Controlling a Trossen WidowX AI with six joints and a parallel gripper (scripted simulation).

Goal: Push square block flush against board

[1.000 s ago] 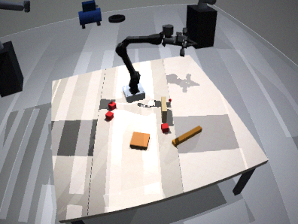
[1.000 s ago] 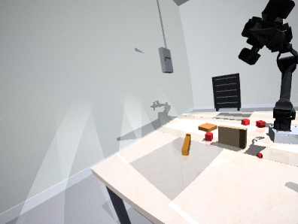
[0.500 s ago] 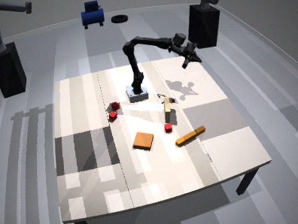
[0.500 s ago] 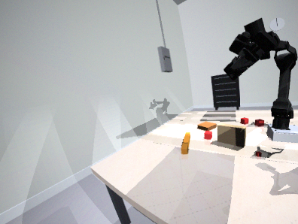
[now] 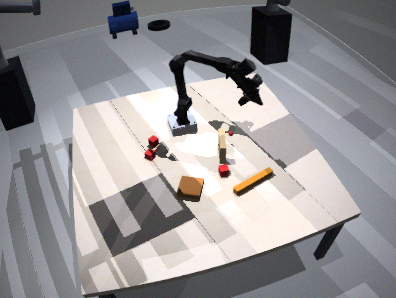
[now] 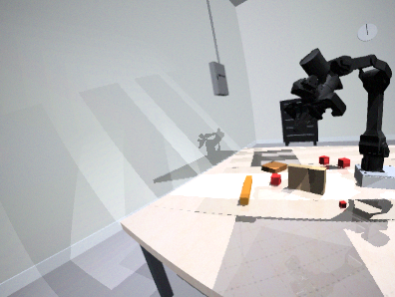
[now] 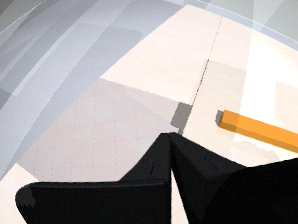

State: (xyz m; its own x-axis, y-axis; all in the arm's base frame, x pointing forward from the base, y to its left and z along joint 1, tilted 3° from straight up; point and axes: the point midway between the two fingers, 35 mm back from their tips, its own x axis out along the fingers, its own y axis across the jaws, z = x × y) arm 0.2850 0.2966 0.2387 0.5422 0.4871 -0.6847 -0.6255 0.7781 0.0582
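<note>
"Orange-brown, the square block (image 5: 191, 187) (image 6: 274, 166): where does it sit from the claw (image 5: 251, 101) (image 6: 313, 111) (image 7: 170, 134)?"

"Below the claw and across the table (image 5: 150, 260) (image 6: 199, 249) (image 7: 145, 65), well apart from it. The claw is narrow, fingers together, nothing between them."

"And the board?"

"Probably the pale upright slab (image 5: 222, 146) (image 6: 306, 179), lower than the claw and nearer to it than the block; the views leave some doubt, since the orange bar (image 5: 253, 181) (image 6: 246, 189) (image 7: 260, 131) is long too."

"So how far along?"

"No contact made, I'd judge. Block and slab stand apart, with a red cube (image 5: 223, 170) (image 6: 275, 179) near the slab's end. The push, the evened edge and the retreat are all left."

"The surface?"

"Pale, seamed, striped with light and shadow beneath the claw. Beyond it, grey floor (image 5: 200, 280) and a plain wall (image 6: 125, 60) with a round clock (image 6: 367, 32)."
</note>
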